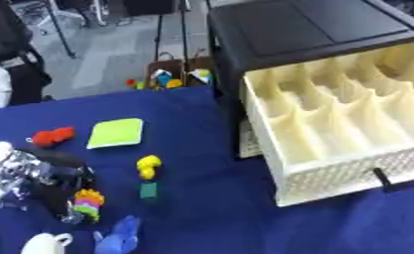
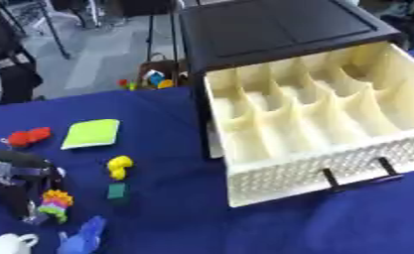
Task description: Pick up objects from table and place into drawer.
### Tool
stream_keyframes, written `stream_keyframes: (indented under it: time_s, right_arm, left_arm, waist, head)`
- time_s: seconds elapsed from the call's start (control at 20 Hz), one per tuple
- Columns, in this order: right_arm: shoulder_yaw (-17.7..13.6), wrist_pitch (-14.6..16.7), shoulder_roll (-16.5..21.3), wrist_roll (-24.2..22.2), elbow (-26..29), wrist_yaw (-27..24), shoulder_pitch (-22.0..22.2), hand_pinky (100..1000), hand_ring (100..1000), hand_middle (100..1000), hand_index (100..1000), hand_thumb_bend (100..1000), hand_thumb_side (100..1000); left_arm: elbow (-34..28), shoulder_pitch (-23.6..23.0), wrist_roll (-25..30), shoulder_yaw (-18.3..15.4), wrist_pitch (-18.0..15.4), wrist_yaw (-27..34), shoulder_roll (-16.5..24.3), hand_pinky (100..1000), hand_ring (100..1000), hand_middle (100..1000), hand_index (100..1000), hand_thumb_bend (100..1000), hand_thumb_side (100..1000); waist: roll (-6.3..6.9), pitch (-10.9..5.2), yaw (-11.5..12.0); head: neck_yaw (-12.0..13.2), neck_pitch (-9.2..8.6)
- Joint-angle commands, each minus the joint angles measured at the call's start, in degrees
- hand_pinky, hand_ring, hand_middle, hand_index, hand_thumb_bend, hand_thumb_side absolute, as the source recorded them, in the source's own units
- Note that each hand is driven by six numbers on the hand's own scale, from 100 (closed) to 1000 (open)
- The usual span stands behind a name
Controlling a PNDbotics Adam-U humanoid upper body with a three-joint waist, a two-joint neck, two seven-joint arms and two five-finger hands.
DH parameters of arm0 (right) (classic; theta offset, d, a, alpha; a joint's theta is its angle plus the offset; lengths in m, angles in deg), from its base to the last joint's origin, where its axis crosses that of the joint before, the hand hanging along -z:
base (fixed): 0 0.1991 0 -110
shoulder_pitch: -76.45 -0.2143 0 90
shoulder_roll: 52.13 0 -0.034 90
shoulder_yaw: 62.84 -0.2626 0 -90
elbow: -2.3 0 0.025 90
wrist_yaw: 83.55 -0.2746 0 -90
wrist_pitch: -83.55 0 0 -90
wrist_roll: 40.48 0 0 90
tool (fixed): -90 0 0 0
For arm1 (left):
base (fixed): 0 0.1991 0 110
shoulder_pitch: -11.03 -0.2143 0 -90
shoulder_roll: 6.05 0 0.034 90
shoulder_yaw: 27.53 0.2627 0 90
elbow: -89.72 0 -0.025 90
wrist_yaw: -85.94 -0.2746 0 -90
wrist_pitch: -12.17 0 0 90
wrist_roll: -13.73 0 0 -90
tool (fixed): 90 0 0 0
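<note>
My left hand point(image 1: 52, 179) comes in from the left edge, its black fingers open just beside a multicoloured stacked toy point(image 1: 88, 202) on the blue table. A yellow toy point(image 1: 148, 166) and a small green block point(image 1: 148, 190) lie just right of it. A red toy point(image 1: 53, 136) and a lime-green flat pad point(image 1: 117, 133) sit farther back. A blue toy point(image 1: 119, 237) and a white cup point(image 1: 46, 244) are at the front edge. The cream drawer point(image 2: 244, 186) stands pulled open at right, its divided compartments showing nothing inside. My right hand does not show.
The black cabinet point(image 2: 271, 30) holding the drawer fills the upper right. Its black handle point(image 2: 358, 178) sticks out toward the front. Beyond the table's far edge, a bag of coloured toys point(image 1: 171, 77) sits on the floor.
</note>
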Motion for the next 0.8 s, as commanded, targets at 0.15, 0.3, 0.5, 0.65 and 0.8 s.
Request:
stream_keyframes:
  time_s: [0.15, 0.3, 0.5, 0.65, 0.8]
  right_arm:
    - [-0.56, -0.08, 0.50, 0.14, 0.54, 0.01, -0.72, 774, 842, 828, 847, 100, 1000]
    - [-0.57, -0.14, 0.47, 0.08, 0.54, 0.08, -0.64, 775, 842, 829, 847, 100, 1000]
    - [-0.60, -0.17, 0.34, 0.07, 0.54, 0.13, -0.52, 775, 842, 829, 848, 100, 1000]
    - [-0.60, -0.13, 0.26, 0.06, 0.54, 0.18, -0.48, 775, 842, 829, 848, 100, 1000]
    - [-0.57, -0.05, 0.18, 0.01, 0.54, 0.22, -0.42, 775, 842, 829, 848, 100, 1000]
  left_arm:
    - [0.37, 0.57, -1.94, -0.12, -0.52, -0.76, 0.86, 566, 691, 607, 707, 380, 526]
    - [0.27, 0.66, -4.45, -0.33, -0.44, -0.41, 0.88, 548, 672, 583, 682, 329, 565]
    - [-0.09, 0.76, -6.22, -0.40, 0.07, -0.20, 1.06, 543, 668, 583, 682, 300, 573]
    - [-0.71, 0.77, -6.60, -0.53, 0.56, -0.28, 1.22, 540, 662, 574, 675, 283, 582]
    - [-1.65, 0.82, -6.63, -0.77, 1.28, -0.44, 1.54, 536, 657, 567, 673, 263, 592]
  waist:
    - [-0.33, -0.74, -0.07]
    - [-0.31, -0.85, 0.00]
    - [-0.24, -1.12, 0.18]
    - [-0.21, -1.40, 0.36]
    - [-0.13, -1.76, 0.62]
  head:
    - [0.10, -0.62]
    - [0.09, -0.61]
    - [0.14, -0.66]
    - [0.07, -0.60]
    - [-0.03, -0.50]
